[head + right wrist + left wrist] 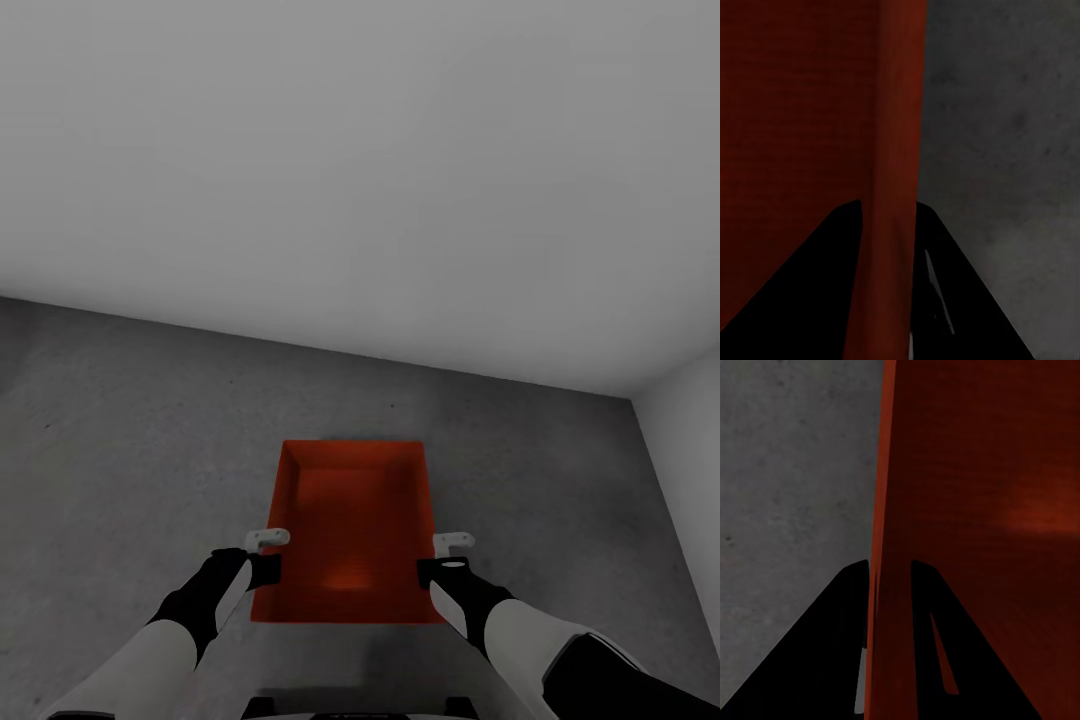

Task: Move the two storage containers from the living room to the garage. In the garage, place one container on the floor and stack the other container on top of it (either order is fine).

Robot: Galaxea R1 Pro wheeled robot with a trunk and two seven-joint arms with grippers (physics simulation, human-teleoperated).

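An orange-red storage container (350,530), open-topped with low plain walls, sits low in front of the robot over the dark grey concrete floor (130,430) of the garage. Whether it rests on the floor or hangs just above it cannot be told. Its inside is bare. Beyond the container's far end the floor runs to a plain grey-white wall (360,160), and a second wall (690,420) meets it in a corner off to the container's right. Nothing stands between the container and either wall.

The left gripper (268,552) is at the container's left wall, near the end closest to the robot. In the left wrist view its two dark fingers (840,637) straddle the thin red wall (889,510) (one outside, one inside), closed onto it. The right gripper (448,555) mirrors this on the container's right wall, its fingers (832,277) clamped either side of that wall (896,150) in the right wrist view.
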